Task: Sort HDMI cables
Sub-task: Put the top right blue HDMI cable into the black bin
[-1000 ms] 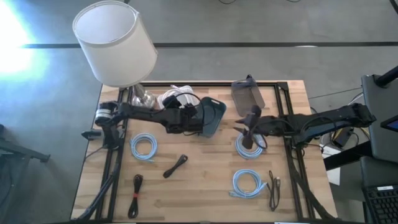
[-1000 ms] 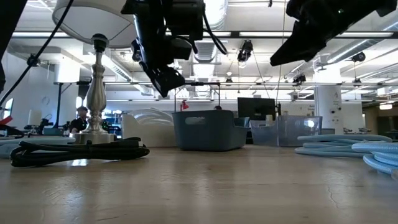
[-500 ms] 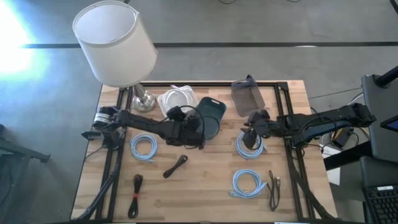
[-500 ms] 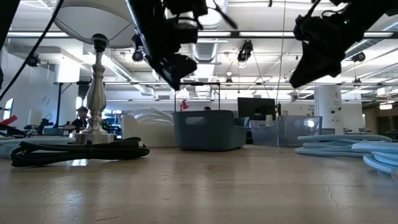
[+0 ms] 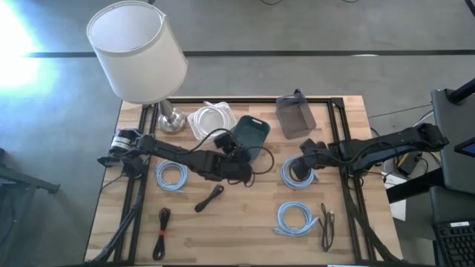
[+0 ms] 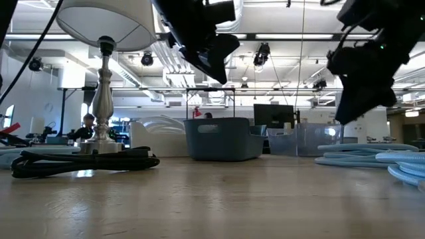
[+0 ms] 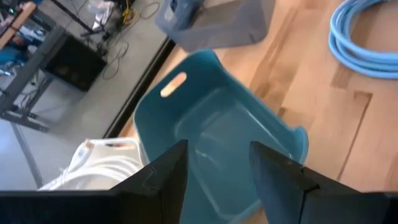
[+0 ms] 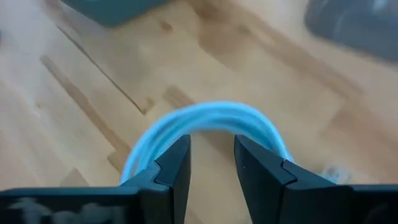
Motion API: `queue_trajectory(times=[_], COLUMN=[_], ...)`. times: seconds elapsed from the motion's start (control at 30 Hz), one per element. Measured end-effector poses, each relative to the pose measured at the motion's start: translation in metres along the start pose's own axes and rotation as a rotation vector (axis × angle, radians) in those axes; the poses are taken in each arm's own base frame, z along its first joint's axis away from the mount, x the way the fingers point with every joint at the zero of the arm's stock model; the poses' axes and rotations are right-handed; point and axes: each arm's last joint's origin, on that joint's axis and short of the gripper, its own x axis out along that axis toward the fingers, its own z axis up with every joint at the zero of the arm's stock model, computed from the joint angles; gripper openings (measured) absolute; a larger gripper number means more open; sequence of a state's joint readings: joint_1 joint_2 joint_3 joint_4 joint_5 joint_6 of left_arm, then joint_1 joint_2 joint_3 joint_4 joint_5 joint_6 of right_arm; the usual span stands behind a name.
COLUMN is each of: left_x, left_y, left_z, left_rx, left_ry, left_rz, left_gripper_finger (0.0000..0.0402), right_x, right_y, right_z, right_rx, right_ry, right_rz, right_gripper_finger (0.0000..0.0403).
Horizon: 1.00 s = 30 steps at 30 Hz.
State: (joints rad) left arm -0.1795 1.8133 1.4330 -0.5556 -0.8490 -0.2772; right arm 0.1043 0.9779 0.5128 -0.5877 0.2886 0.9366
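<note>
A: Where is the right claw [image 8: 208, 163]?
B: Just beside the teal bin [image 5: 249, 136], low over a light-blue coil [image 8: 205, 127], fingers parted astride its loop and gripping nothing, probably to pinch one strand.
A: And the left claw [image 7: 214, 168]?
B: Above the bin's near rim, open, empty. White coils [image 5: 210, 120] lie in a white bin beside the teal bin.

Both arms are built of dark, nearly black jointed segments, with black wiring looped along them. The left arm [image 5: 174, 152] carries a silver ring near its base, and each pincer ends in two flat dark fingers [image 7: 163, 186]
</note>
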Motion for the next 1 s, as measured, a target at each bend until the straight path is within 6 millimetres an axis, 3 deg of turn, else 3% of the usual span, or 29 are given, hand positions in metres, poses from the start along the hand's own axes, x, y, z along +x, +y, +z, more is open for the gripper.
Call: queue_trajectory(times=[0.17,0.43,0.8,1.0], left_x=[0.002,0.008,0.015,0.015], left_y=[0.001,0.006,0.013,0.013], left_z=[0.003,0.006,0.009,0.010], left_rx=[0.040,0.052,0.036,0.031], left_ry=[-0.020,-0.021,-0.023,-0.029], left_rz=[0.001,0.015,0.031,0.030], left_gripper_finger=[0.0174,0.0174,0.0174,0.0174], right_x=[0.013,0.031,0.040,0.040], right_y=[-0.007,-0.006,-0.016,-0.007], right_z=[-0.015,-0.027,-0.035,-0.029], right_rx=[0.031,0.059,0.125,0.127], right_ry=[0.087,0.019,-0.027,-0.077], right_rz=[0.066,0.283,0.253,0.330], right_gripper_finger=[0.0107,0.0113,0.0117,0.0118])
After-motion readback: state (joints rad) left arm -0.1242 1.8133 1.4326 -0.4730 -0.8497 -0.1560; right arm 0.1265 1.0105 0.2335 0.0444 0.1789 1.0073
